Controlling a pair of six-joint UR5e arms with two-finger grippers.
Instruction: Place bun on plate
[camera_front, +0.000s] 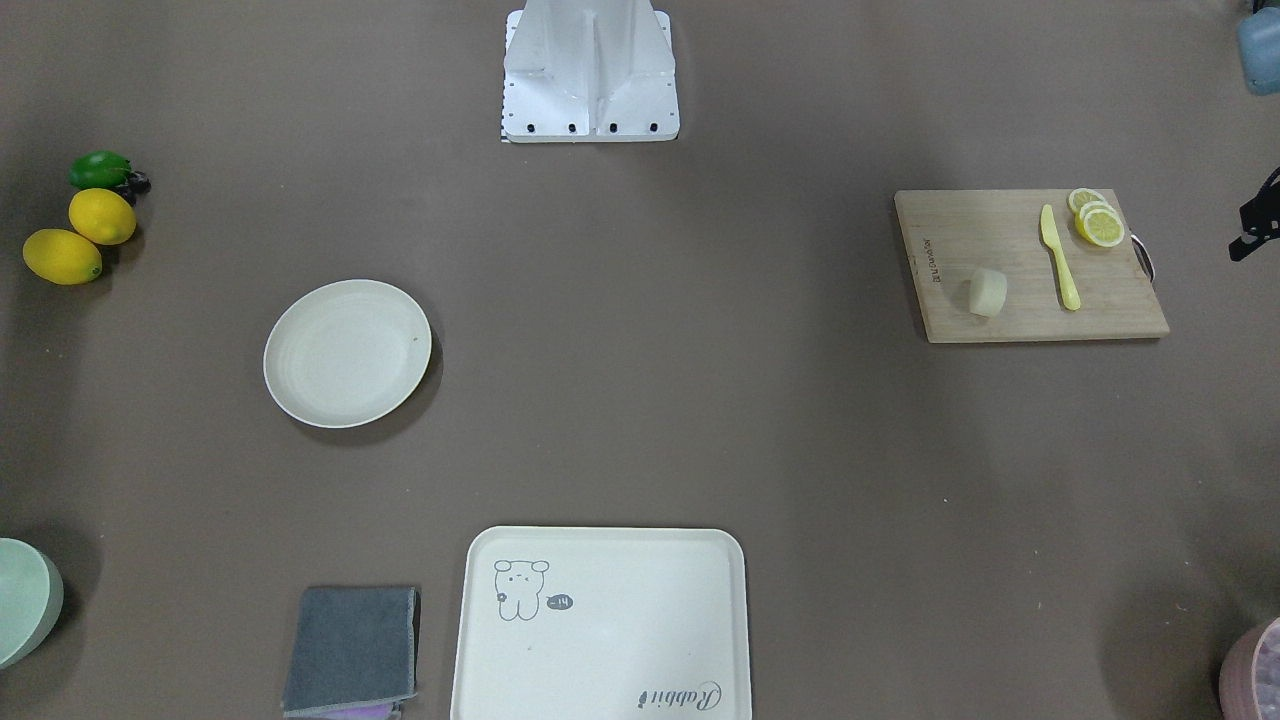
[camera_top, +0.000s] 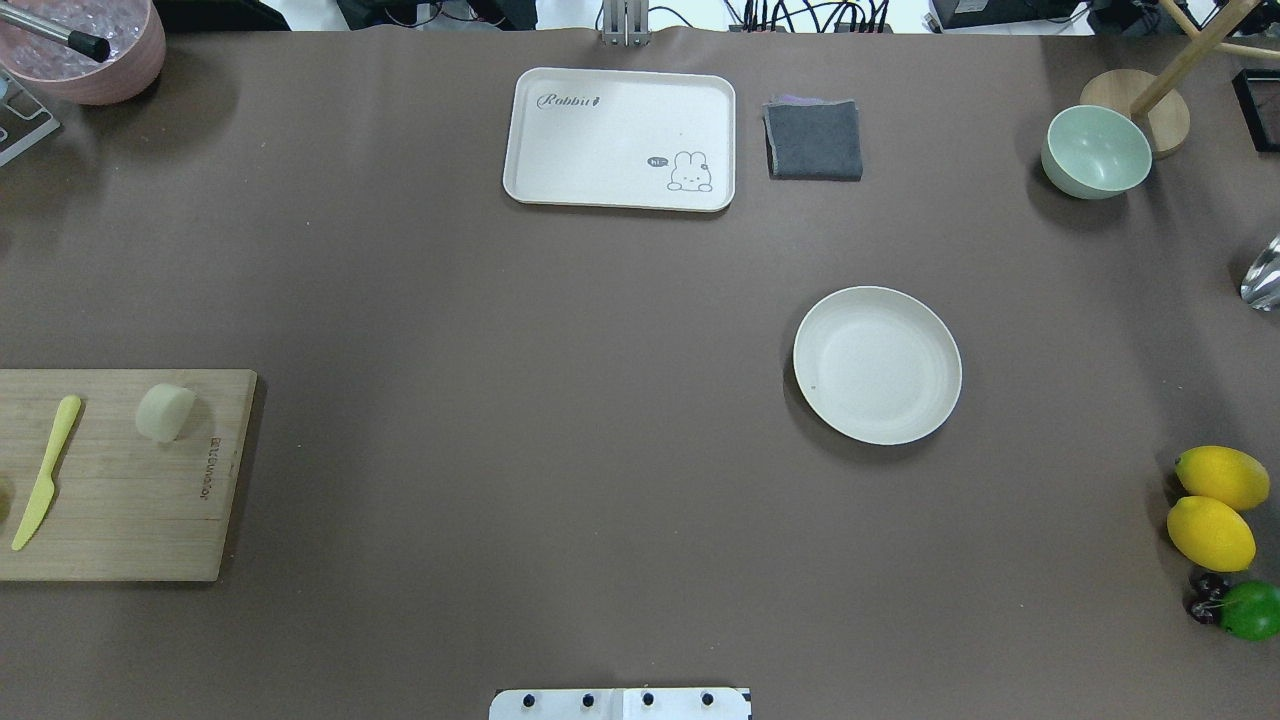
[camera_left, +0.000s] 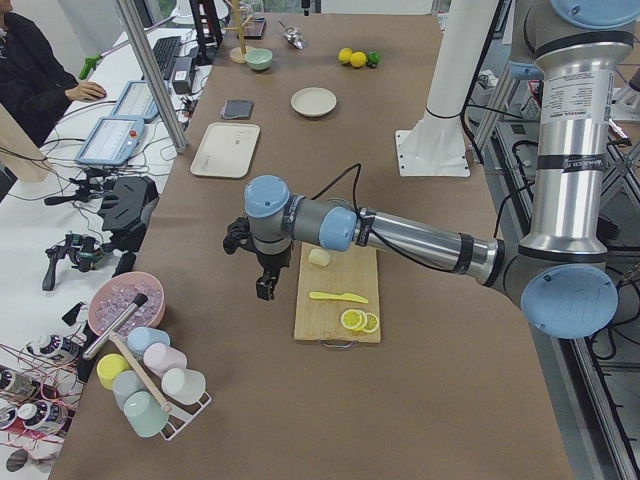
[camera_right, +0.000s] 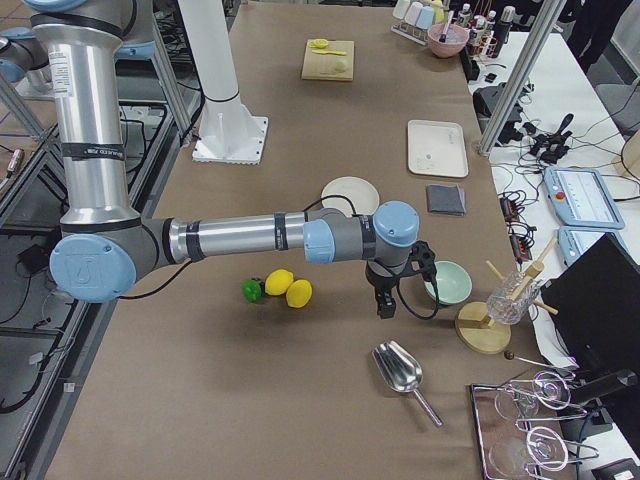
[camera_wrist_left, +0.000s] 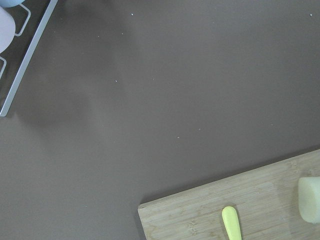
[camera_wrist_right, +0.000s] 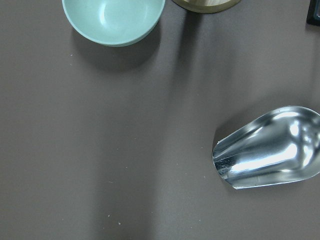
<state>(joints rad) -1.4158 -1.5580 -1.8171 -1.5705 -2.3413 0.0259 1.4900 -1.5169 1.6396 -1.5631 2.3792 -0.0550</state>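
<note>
The bun (camera_front: 987, 293) (camera_top: 165, 412) is a pale cream chunk lying on a wooden cutting board (camera_front: 1030, 300); its edge also shows in the left wrist view as the bun (camera_wrist_left: 310, 200). The round cream plate (camera_front: 347, 352) (camera_top: 877, 365) sits empty, far across the table from the bun. My left gripper (camera_left: 265, 290) hangs above the table beside the board's outer edge, apart from the bun; it is open. My right gripper (camera_right: 385, 305) hovers between the whole lemons and the green bowl, beyond the plate, and it is open too.
A yellow knife (camera_front: 1060, 258) and lemon slices (camera_front: 1098, 220) share the board. A rabbit tray (camera_top: 620, 138), a grey cloth (camera_top: 813, 140), a green bowl (camera_top: 1096, 150), whole lemons (camera_top: 1215, 505), a metal scoop (camera_wrist_right: 270, 150) and a cup rack (camera_left: 150, 385) ring the table.
</note>
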